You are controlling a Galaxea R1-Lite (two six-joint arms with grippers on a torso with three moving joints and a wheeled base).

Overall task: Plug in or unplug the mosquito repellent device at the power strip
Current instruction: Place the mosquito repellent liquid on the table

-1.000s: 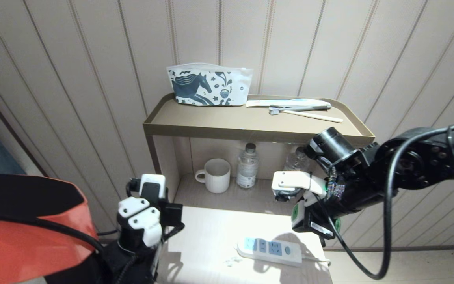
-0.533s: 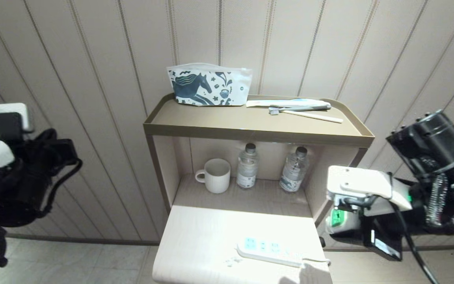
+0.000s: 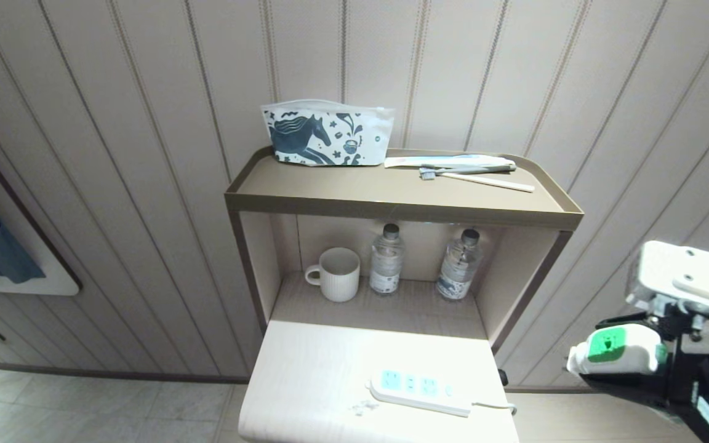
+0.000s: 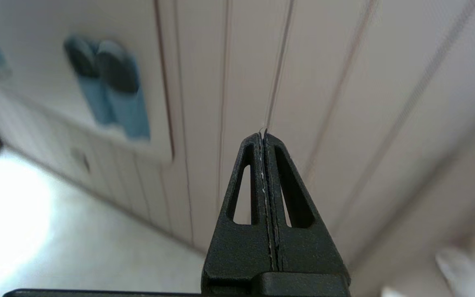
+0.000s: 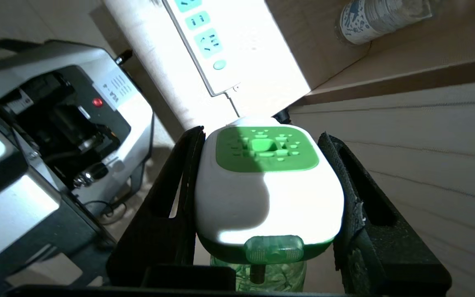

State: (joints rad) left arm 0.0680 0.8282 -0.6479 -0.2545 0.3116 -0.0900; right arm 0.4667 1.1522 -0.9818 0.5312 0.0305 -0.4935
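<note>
1. Clearly the mosquito repellent device [image 5: 268,194] sits clamped between the right gripper [image 5: 264,214] fingers, at the lower right edge of the head view, well apart from the power strip [image 3: 419,389].
2. Looks light and rigid; smooth rounded shell, likely slippery; green bottle under the head probably fragile. Best held on the flat white sides, as now.
3. Power strip lies flat at lower centre of the head view, sockets empty.
4. Left gripper [image 4: 264,136] pressed closed, empty, facing the wall.
</note>
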